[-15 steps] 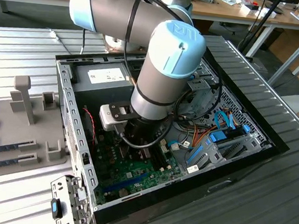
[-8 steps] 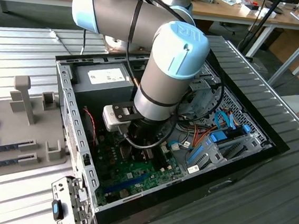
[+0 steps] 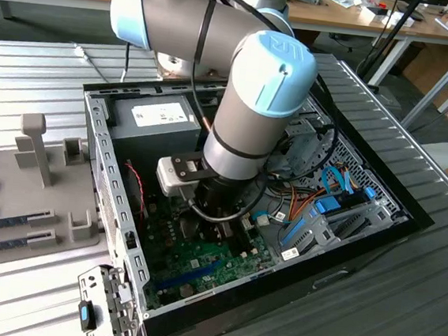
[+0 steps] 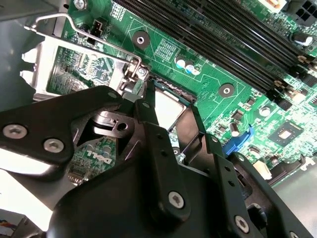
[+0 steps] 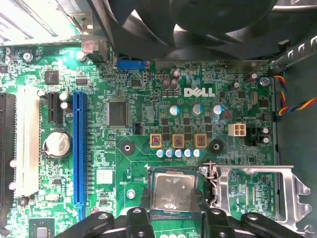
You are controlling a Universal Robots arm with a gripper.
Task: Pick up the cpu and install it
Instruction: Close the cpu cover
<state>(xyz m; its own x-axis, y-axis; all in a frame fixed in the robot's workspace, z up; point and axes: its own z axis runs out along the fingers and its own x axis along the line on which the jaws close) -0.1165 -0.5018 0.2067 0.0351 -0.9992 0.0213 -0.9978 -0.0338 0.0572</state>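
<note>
The small square cpu with the silvery-grey metal top (image 5: 172, 192) sits down in its socket on the green motherboard (image 5: 148, 124), so the pick-up looks done. The black gripper (image 5: 171, 203) straddles it, fingers (image 5: 147, 201) against opposite edges, apparently gripping. The hinged metal retention frame (image 5: 257, 191) lies flipped open beside it, so locking isn't done.

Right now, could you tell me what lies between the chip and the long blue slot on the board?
In the first wrist view, green board with a white square chip and a round capacitor separates the chip from the blue slot.

Cpu (image 5: 172, 192) in socket on mobo (image 5: 148, 99), btw gripper (image 5: 171, 206) fingers.
</note>
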